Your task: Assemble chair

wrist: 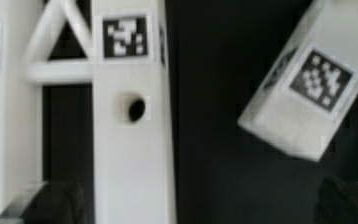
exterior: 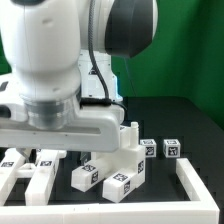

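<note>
The gripper (wrist: 208, 205) hanging with jaws spread wide, gripping nothing. Wrist view showing one holed bar (wrist: 131, 150), one tilted block (wrist: 309, 90).

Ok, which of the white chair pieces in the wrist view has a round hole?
The long straight bar: a dark round hole shows in its face. The short tilted block beside it shows only a tag.

My black tabletop (exterior: 185, 118) carries white tagged chair pieces: a blocky cluster (exterior: 125, 160) near its middle, two small cubes (exterior: 172, 150) at two o'clock of it, long bars (exterior: 42, 178) at nine o'clock.
</note>
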Controlling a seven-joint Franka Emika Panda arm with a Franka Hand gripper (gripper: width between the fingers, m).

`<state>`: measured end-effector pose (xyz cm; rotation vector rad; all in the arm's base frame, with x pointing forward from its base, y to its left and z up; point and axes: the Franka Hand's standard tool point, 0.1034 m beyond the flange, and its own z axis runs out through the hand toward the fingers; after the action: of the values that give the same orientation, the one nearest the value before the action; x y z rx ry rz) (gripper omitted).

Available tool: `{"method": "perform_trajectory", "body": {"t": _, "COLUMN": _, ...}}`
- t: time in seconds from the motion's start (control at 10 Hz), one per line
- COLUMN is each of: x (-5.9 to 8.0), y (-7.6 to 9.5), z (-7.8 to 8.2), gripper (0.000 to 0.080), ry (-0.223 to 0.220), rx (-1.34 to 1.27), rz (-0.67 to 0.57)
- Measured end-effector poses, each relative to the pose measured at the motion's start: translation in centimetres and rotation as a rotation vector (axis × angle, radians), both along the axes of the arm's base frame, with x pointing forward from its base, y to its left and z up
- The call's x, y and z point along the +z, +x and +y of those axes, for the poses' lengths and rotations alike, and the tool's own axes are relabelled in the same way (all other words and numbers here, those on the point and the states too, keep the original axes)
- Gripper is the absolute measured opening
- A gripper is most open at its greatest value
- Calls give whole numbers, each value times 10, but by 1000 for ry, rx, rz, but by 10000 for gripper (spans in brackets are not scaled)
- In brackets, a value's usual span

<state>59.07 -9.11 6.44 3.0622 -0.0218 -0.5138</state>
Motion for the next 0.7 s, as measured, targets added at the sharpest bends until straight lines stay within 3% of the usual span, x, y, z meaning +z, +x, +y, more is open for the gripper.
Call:
{"method": "perform_trajectory", "body": {"t": 0.2, "x": 3, "y": 11, "z": -11, "gripper": 649, "ry": -19, "rx": 13, "rz": -150}}
{"method": "perform_trajectory", "body": {"t": 0.3, "x": 4, "y": 10, "z": -8, "gripper": 649, "ry": -32, "rx": 17, "rz": -228}}
{"method": "perform_trajectory", "body": {"t": 0.7, "x": -11, "y": -3, "z": -18, "gripper": 649, "ry": 0, "rx": -40, "rz": -214}}
